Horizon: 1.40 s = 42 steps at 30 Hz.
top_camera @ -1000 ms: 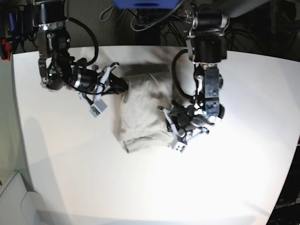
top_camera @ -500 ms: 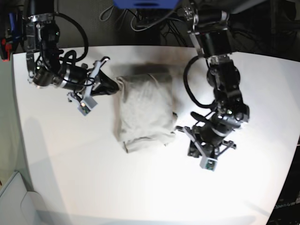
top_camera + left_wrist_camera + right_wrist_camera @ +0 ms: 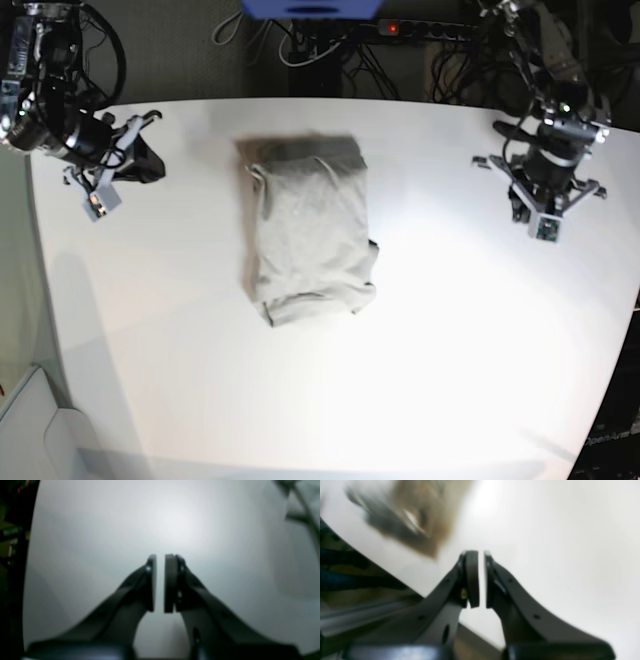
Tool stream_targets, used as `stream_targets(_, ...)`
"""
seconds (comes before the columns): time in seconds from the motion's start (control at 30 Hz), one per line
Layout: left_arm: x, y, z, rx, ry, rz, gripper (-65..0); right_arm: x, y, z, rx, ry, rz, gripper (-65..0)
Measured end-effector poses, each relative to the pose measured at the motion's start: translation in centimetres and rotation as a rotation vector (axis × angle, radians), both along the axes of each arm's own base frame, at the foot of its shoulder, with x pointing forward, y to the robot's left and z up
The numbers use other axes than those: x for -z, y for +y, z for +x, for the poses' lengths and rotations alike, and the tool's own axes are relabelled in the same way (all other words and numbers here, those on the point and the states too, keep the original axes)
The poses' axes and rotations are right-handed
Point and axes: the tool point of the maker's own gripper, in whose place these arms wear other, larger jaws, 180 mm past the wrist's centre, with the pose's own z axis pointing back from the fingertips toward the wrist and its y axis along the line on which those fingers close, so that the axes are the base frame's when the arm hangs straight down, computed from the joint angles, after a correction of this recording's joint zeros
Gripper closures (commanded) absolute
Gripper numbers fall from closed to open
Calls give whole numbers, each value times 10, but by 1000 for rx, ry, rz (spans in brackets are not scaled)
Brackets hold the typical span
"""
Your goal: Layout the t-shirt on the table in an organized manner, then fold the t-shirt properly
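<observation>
robot lab, white table [image 3: 200,330], tangled cables [image 3: 330,45]

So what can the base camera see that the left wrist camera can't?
Only the base view shows the whole folded t-shirt lying in the middle of the table, plus both arms standing far apart from it. Only the left wrist view shows the left gripper up close, its jaws nearly together and holding nothing. Both show the white table, and the shirt is just a blurry bit at the wrist picture's edge.
</observation>
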Motion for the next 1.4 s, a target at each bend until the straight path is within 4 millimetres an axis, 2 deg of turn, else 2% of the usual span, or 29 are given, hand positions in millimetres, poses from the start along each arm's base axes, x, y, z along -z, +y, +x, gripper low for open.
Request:
stream_targets(0.1, 16, 8, -28, -20, 64, 1, -3, -10, -12, -4, 32, -28, -19, -25)
stream_targets(0.17, 25, 4, -45, -21, 93, -34, 0, -15, -20, -12, 53, -39, -32, -25)
stream_targets(0.3, 46, -6, -85, -9, 187, -93, 0, -3, -41, -36, 91, 18, -143, -25)
stream_targets(0.53, 64, -12, -129, -12, 290, -120, 0, 24, -70, -83, 227, 111, -267, -25)
stream_targets(0.6, 70, -20, -137, 13, 323, -120, 0, 27, -75, -96, 246, 116, -290, -25)
stream_targets(0.67, 74, -39, -141, 65, 334, -152, 0, 29, -83, -103, 268, 115, -327, -25)
stream_targets(0.77, 91, -54, -156, 90, 392, -195, 0, 37, -82, -116, 280, 140, -356, -25)
stream_targets(0.87, 118, -62, -177, 87, 486, -237, 0, 60, -85, -133, 300, 202, -383, -25)
stream_targets(0.97, 144, -67, -195, 91, 561, -279, 0, 87, -79, -151, 326, 258, -342, -25)
stream_targets(1.1, 172, -81, -208, 123, 587, -342, 0, 128, -79, -169, 360, 321, -306, -25)
stream_targets(1.2, 196, -97, -229, 138, 629, -410, 0, 152, -71, -172, 389, 335, -236, -25)
stream_targets(1.33, 234, -111, -258, 118, 728, -470, 0, 189, -60, -194, 404, 421, -193, -25)
stream_targets(1.4, 248, -116, -263, 97, 741, -494, 0, 203, -52, -198, 420, 428, -153, -25)
